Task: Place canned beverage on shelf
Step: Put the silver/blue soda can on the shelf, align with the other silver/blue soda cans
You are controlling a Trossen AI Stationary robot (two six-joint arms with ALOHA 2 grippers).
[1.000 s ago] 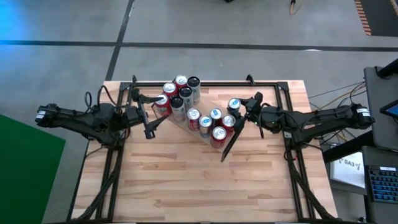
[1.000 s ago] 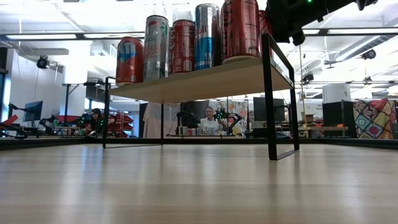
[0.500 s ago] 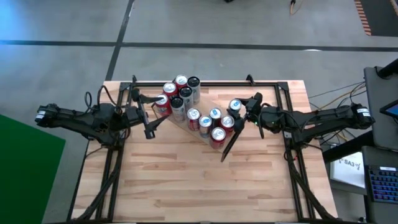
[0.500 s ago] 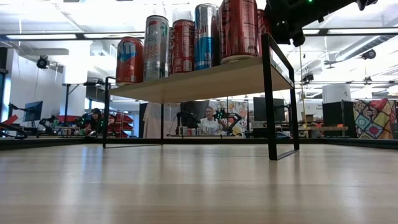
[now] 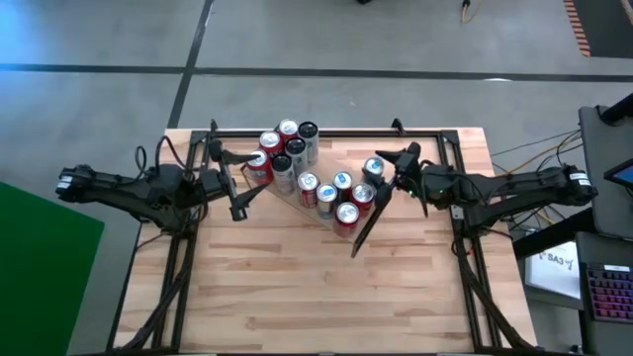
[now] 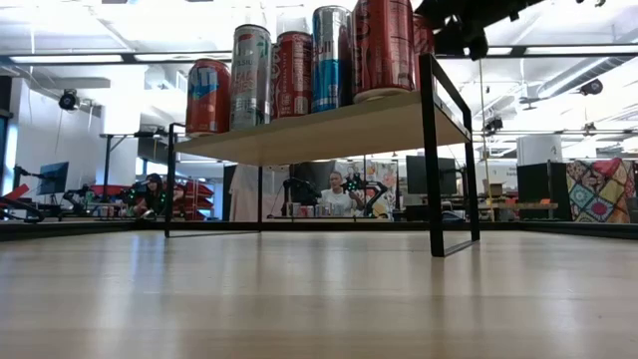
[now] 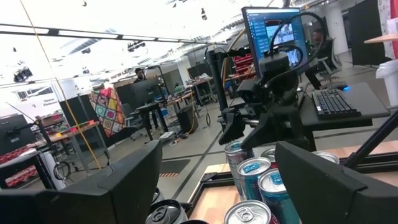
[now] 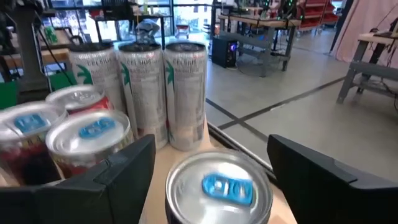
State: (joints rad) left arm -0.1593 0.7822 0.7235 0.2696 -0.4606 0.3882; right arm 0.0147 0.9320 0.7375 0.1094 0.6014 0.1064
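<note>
Left of centre in the high view, the left claw [image 5: 237, 183] hovers at the left end of the shelf [image 5: 354, 237], its fingers spread wide with nothing between them. In the left wrist view those two dark fingers [image 7: 112, 193] frame the can tops from either side without touching them.

The shelf runs diagonally across the upper middle of the desk [image 5: 326, 297], its long axis slanting from upper left to lower right, with a thin black frame at each short end. A cluster of cans [image 5: 285, 148] stands upright at its upper left end, red, silver and dark tops packed close together. A second group of cans [image 5: 331, 198] stands upright toward the lower right end. In the low view the plank [image 6: 329, 125] sits raised above the desk on its black frame [image 6: 431, 160], and the standing cans [image 6: 299, 70] line its top, their long axes vertical.

Right of centre in the high view, the newly placed can [image 5: 373, 168], silver-topped with a blue tab, stands upright on the shelf's upper right edge, just beside the second group. The right claw [image 5: 399, 170] is right next to it on its right side, fingers apart and not gripping it. In the right wrist view this can [image 8: 219, 186] sits between and just ahead of the spread fingers [image 8: 106, 177], top facing up, with three tall silver cans [image 8: 146, 87] standing behind it.
</note>
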